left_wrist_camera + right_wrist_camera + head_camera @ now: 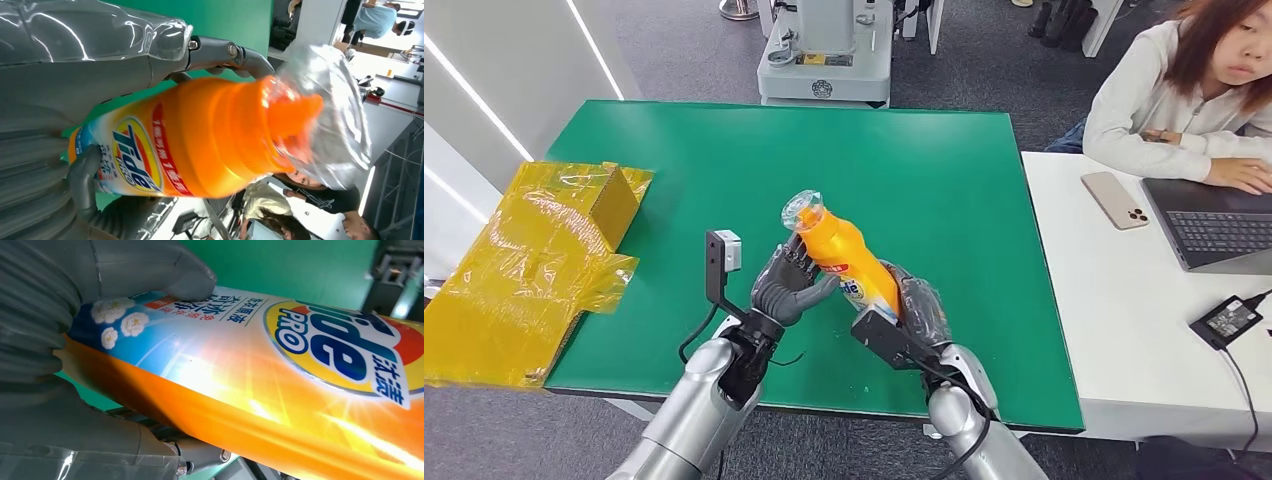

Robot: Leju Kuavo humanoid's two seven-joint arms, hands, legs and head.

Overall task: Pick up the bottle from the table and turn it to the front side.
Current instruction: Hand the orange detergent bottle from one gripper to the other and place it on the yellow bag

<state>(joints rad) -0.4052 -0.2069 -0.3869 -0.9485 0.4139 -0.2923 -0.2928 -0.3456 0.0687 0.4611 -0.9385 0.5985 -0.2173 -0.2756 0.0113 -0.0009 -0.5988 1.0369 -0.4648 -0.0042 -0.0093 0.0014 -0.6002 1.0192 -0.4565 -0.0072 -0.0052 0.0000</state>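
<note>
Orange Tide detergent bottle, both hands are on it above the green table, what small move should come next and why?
Probably a slight further roll of the orange Tide detergent bottle between the left hand and right hand. It is lifted and tilted over the green table, and the logo already shows in both wrist views, so only a little squaring up seems left.
</note>
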